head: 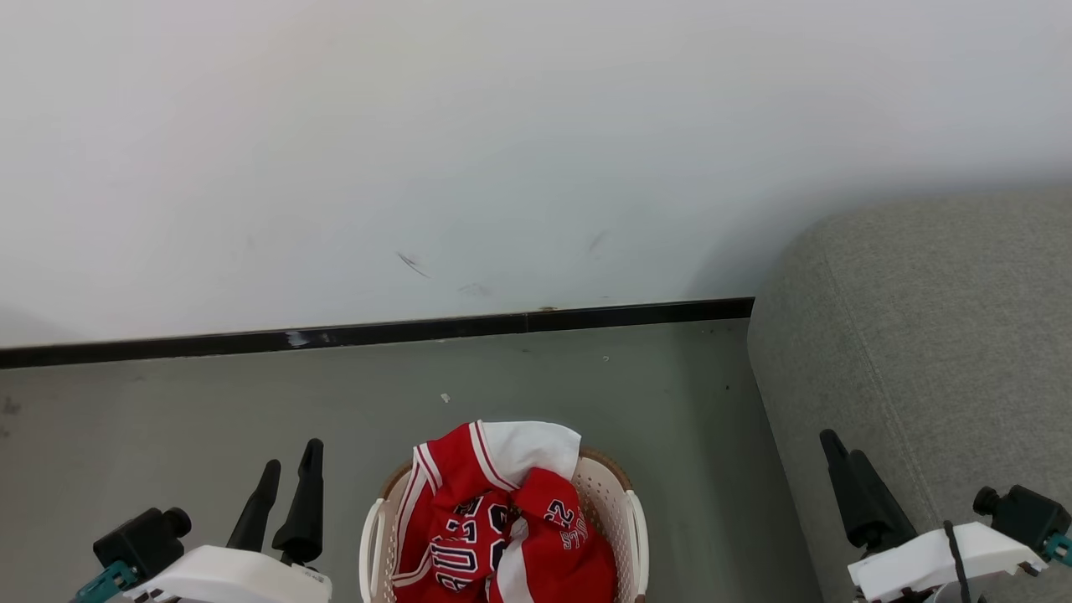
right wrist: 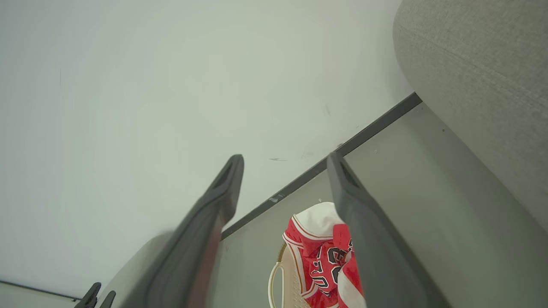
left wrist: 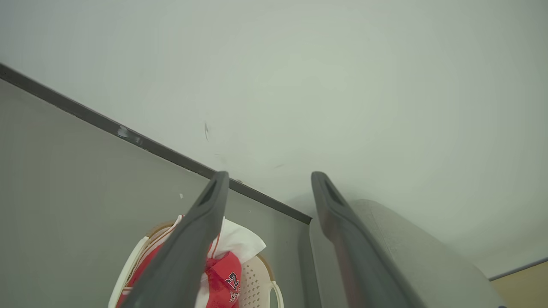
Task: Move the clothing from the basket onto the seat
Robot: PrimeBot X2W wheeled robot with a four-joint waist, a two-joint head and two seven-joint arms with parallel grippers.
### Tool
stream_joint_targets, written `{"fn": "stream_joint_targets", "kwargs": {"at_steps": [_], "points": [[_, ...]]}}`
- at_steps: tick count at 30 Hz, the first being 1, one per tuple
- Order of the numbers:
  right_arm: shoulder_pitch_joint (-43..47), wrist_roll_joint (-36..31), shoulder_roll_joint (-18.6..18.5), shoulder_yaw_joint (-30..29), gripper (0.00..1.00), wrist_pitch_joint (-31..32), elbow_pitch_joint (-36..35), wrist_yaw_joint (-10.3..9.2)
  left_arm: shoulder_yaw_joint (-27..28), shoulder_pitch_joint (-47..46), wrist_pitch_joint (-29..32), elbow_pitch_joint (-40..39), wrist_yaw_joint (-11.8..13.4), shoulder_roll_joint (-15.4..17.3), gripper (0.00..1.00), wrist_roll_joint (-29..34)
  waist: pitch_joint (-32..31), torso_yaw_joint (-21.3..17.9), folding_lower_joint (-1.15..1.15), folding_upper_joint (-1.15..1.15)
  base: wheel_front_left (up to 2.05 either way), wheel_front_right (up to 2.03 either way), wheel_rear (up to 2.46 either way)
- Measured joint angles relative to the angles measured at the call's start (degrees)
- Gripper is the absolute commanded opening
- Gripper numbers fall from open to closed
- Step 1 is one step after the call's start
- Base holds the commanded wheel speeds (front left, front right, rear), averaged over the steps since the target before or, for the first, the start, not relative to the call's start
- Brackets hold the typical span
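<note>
The clothing (head: 502, 519) is a red bundle with white trim and dark navy numbers, heaped in the cream basket (head: 634, 523) on the floor at the bottom middle of the head view. My left gripper (head: 291, 456) hangs open left of the basket, holding nothing. My right gripper (head: 842, 448) is open over the front edge of the grey seat (head: 921, 352), right of the basket. Between the spread fingers of the left gripper (left wrist: 269, 175) I see wall, with the clothing (left wrist: 224, 273) below. The right gripper (right wrist: 286, 158) is equally wide, above the seat.
A white wall with a black skirting board (head: 377, 333) runs behind the basket. Grey floor (head: 209, 402) surrounds it, with a strip of floor between basket and seat. The seat (right wrist: 479, 64) rises at the right wrist view's upper right.
</note>
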Motion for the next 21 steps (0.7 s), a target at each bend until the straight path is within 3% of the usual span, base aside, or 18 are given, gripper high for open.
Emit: {"fn": "stream_joint_targets", "kwargs": {"at_steps": [10, 21], "points": [[0.97, -13.94, 0.69, 0.15, 1.0, -1.3, -0.35, 0.0, -1.8, 0.02, -1.81, -1.14, 3.2, 1.19, 1.0, 11.62, 0.16, 0.02, -0.2, 0.0, 0.0, 0.0, 0.0], [1.82, -26.99, 1.18, -0.1, 1.0, -2.57, -1.43, 0.0, -3.78, 1.41, -4.17, -1.26, 5.65, 1.15, 1.0, 20.78, -0.03, 0.13, -0.24, 0.0, 0.0, 0.0, 0.0]]}}
